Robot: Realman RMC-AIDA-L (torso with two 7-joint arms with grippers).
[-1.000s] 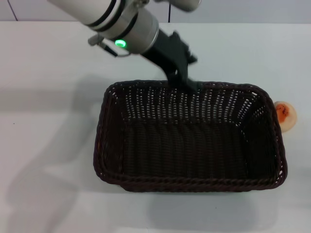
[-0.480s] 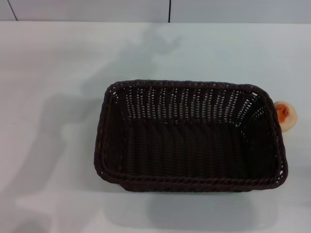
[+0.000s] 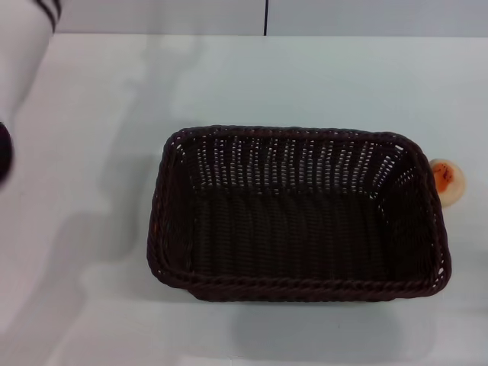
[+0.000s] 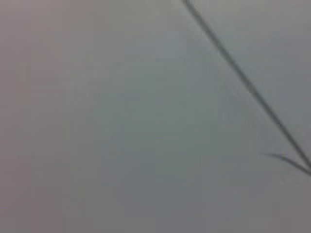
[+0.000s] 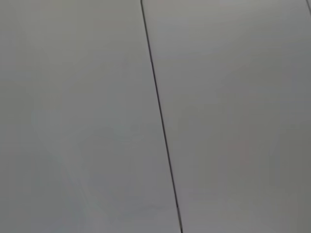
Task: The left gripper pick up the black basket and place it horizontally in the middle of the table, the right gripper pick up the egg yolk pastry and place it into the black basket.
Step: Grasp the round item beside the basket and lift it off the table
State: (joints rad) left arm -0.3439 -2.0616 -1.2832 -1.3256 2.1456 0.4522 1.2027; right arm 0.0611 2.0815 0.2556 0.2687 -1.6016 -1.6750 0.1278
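While the bench (image 3: pixel 320 76) spreads out as a plain, smooth white surface, the black basket (image 3: pixel 297 217) sits on it as the landmark, lying lengthwise across the head view with its long sides running left to right. It is a large rectangular piece of dark woven wicker: the walls slope outward, the far wall and the corners are openwork with pale bench showing through the slits, the floor is a tight, dense weave, and a thick braided rim runs all the way round. Nothing lies inside it.

Well to the left of the basket, at the edge of the head view, a broad pale cylinder of the left arm (image 3: pixel 23 53) comes in, with dark bands near its top and a dark rounded part lower down. The left gripper itself is out of sight, so I cannot tell how its fingers stand; the right gripper does not show either.

Just beside the basket's right end, touching or nearly touching the rim, rests the egg yolk pastry (image 3: pixel 447 181), a small round cream dome with an orange-red patch on top.

Both wrist views show only a flat grey surface crossed by a thin dark seam (image 5: pixel 160 121).
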